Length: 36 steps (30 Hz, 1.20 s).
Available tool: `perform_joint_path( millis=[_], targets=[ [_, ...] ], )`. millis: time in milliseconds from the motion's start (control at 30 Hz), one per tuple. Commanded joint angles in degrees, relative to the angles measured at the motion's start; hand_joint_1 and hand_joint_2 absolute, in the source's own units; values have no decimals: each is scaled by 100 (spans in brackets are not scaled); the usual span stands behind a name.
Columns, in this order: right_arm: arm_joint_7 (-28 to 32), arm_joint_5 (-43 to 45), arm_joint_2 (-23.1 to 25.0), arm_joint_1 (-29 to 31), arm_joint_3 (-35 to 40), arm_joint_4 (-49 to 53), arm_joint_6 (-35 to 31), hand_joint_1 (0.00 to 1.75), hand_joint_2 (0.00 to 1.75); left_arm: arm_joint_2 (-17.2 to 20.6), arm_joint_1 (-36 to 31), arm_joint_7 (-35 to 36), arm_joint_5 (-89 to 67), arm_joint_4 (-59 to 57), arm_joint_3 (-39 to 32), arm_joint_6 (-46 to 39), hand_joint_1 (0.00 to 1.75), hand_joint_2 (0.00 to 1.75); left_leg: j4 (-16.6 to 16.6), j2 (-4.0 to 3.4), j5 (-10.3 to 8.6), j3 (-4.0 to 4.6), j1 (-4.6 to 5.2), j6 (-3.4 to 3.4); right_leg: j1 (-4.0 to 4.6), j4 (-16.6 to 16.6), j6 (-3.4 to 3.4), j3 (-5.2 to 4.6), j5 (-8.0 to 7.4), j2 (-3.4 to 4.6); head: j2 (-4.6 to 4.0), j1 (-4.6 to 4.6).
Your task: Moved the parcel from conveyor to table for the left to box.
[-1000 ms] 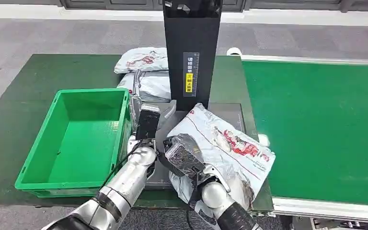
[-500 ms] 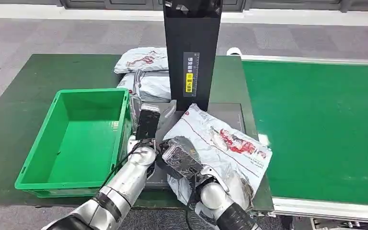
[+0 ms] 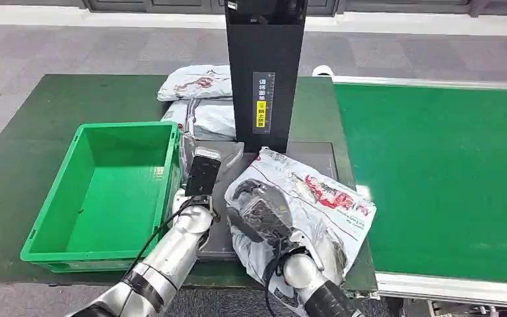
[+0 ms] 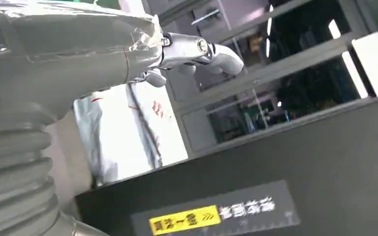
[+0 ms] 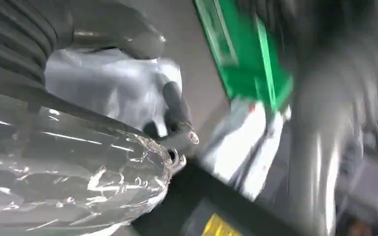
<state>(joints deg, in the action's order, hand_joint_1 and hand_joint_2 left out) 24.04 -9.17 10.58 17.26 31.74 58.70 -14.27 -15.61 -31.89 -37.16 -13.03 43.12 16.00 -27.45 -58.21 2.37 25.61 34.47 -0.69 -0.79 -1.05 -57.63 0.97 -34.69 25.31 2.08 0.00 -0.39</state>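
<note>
The green crate (image 3: 105, 191) stood on the counter (image 3: 26, 132) to the left of the black post (image 3: 264, 72), and nothing lay in it. The parcel (image 3: 317, 205) lay at the foot of the black post, on the dark pad (image 3: 317, 155), its right end reaching the conveyor (image 3: 436, 178). The right hand (image 3: 261, 214) was letting go of the parcel's near edge, fingers (image 5: 174, 105) opened wide. The left hand (image 3: 201, 175) was raised between the green crate and the black post; its fingers (image 4: 197, 49) seemed to be apart and holding nothing, though the wrist view was partly blocked. Two more grey bags (image 3: 198, 99) lay just left of the black post, behind the green crate.
</note>
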Motion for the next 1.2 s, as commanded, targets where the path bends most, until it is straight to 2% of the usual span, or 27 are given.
perform_joint_path(
  millis=[33, 200, 433, 567, 633, 667, 733, 767, 800, 867, 1200],
  targets=[
    [181, 841, -498, 662, -1636, -420, 535, 0, 0, 88, -38, -235, 100, -459, 340, 778, 0, 175, 9, -7, -7, -13, 6, 10, 1, 13, -2, 20, -4, -32, 0, 0],
    [224, 766, -427, 626, -1639, -559, 601, 0, 0, 127, -32, -230, 175, -467, 333, 943, 0, 175, 14, -21, -4, -20, 10, 5, -4, 15, -3, 19, -8, -21, 0, 2],
    [618, 668, -297, 544, -1854, -532, 552, 0, 0, 223, -1, -177, -140, -606, 483, 1187, 0, 175, 4, -16, 1, -13, 8, 2, 4, 6, 1, 10, -7, -8, 0, 0],
    [1029, 838, -321, 536, -2147, -402, 591, 0, 0, 298, -69, 46, -750, -1061, 944, 1367, 0, 175, 16, -24, -1, -26, 11, 4, 3, 15, -2, 24, -7, -20, 0, 0],
    [1071, 749, -390, 479, -2332, -59, 390, 0, 0, 386, -214, 709, -1758, -1637, 1634, 1357, 0, 175, 10, -15, -2, -18, 14, 3, -4, 6, 0, 15, -5, -16, 0, 0],
    [1016, 751, -410, 410, -2452, 140, 376, 0, 175, 394, -248, 903, -2136, -1854, 1879, 1342, 0, 175, 9, -13, -3, -17, 11, 4, -3, 9, -1, 16, -6, -21, 0, 0],
    [887, 706, -424, 136, -2796, 672, 283, 0, 175, 422, -231, 1540, -2976, -2204, 2357, 1283, 0, 175, 8, -4, -3, -15, 14, 4, -9, 5, 1, 14, -3, -24, 0, 0],
    [852, 654, -422, 11, -2921, 892, 263, 0, 0, 427, -194, 1694, -3201, -2273, 2434, 1242, 0, 175, 15, 3, -5, -20, 13, 5, -6, 14, -2, 25, -2, -41, 0, 0],
    [852, 645, -387, -169, -3092, 1202, 218, 0, 175, 445, -165, 1945, -3448, -2345, 2532, 1259, 0, 175, 8, 2, -2, -14, 13, 4, -9, 8, 1, 16, -2, -27, 0, 0],
    [788, 572, -352, -419, -3270, 1617, 244, 0, 175, 470, -124, 2013, -3534, -2387, 2418, 1371, 0, 175, 17, -5, 0, -27, 12, 5, -6, 19, -4, 30, 1, -40, 0, 0],
    [785, 561, -311, -399, -3244, 1580, 249, 0, 175, 467, -165, 2018, -3536, -2374, 2400, 1423, 0, 175, 10, -25, 3, -18, 13, 6, -4, 10, -5, 14, -6, -18, 0, 0]
  ],
)
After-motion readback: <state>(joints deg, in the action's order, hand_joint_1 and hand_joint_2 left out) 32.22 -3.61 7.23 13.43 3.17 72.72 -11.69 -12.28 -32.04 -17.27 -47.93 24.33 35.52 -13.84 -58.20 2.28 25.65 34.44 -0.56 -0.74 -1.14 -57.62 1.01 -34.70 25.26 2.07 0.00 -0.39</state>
